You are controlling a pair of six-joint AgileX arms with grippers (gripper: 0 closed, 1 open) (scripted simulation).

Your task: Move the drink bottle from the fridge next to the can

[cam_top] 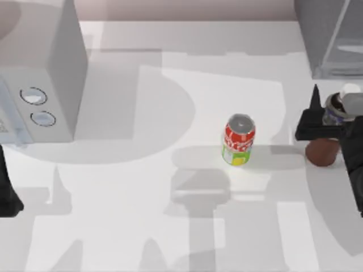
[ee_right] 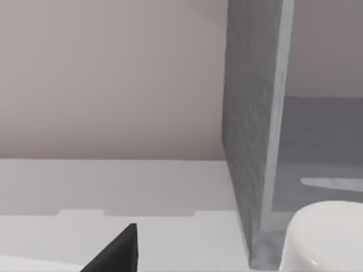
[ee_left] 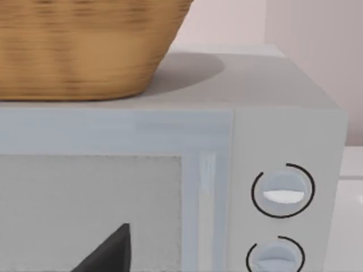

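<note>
Drink bottle in right end effector, outside fridge, near can.

brown drink bottle right of upright red can, below grey fridge.

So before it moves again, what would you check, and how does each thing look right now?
1. Drink bottle out of the fridge: ok.
2. Right gripper holding the bottle: seems so; finger state cannot tell.
3. Can upright: ok.
4. Bare table between can and bottle: ok.
5. Bottle beside the can: not ok, a gap remains.
6. Left gripper parked at the left edge: ok.
</note>
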